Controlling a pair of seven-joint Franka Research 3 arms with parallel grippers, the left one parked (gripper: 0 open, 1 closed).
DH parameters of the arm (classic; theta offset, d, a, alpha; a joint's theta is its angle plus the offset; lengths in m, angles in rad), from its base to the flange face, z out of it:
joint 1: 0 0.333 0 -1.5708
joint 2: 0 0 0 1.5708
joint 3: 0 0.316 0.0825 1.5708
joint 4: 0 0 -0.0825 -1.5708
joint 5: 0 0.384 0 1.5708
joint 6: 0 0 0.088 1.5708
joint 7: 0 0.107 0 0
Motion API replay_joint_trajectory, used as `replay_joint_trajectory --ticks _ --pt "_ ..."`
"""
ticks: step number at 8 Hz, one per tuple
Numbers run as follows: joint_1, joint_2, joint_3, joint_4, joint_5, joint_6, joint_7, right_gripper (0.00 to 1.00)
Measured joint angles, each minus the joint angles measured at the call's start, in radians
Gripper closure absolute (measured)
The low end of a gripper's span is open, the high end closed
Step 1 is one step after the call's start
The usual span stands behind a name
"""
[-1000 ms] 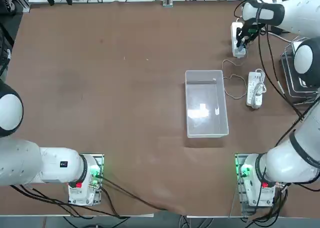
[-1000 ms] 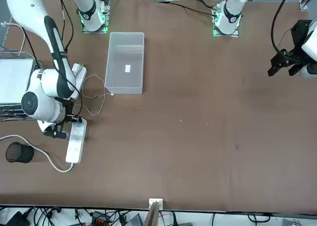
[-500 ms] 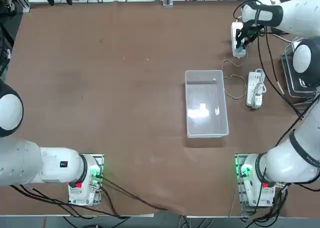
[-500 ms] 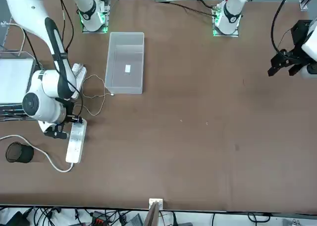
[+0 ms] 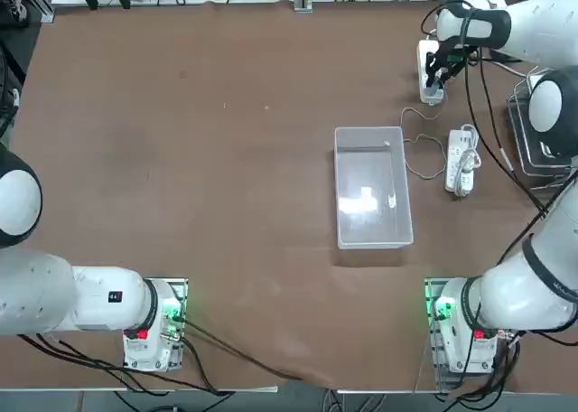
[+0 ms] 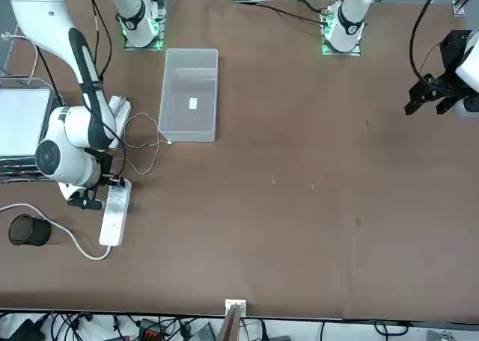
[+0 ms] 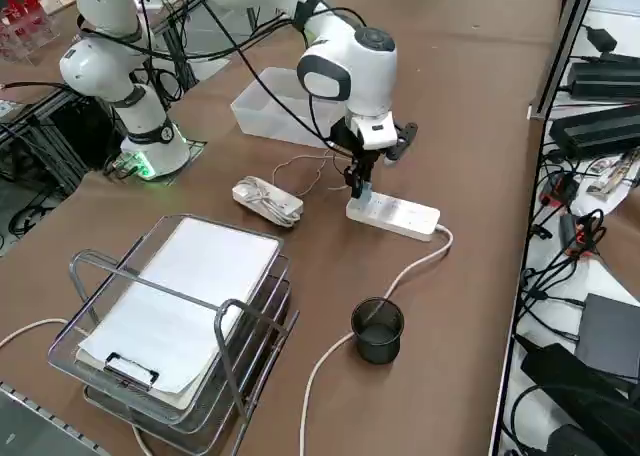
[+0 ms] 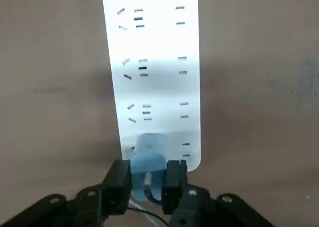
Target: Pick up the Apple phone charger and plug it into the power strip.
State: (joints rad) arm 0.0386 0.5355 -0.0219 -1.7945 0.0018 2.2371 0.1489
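Tool (image 8: 152,170), my right one, grips the Apple phone charger (image 8: 148,157) between its fingers, over one end of the power strip (image 8: 154,77); I cannot tell whether it is plugged in. Near the strip on the worktop (image 7: 455,326) lie a cord-wound white bar (image 7: 262,202) and a dark cup (image 7: 378,334); farther off sits a clear bin (image 5: 373,222).

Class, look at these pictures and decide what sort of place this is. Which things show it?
Probably a robotics lab or test bench: a robot's right hand grips a charger at a power strip, and loose cables and devices crowd the bench alongside.
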Motion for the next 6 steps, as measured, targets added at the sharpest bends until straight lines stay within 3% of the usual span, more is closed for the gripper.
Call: replay_joint_trajectory --ticks 4,5,6 --pt "0.000 0.001 0.000 0.001 0.000 0.007 -0.010 0.62" --pt "0.000 0.003 0.001 0.002 0.000 0.019 -0.010 0.55" --pt "0.001 0.007 0.004 0.005 0.000 0.033 -0.010 0.39"
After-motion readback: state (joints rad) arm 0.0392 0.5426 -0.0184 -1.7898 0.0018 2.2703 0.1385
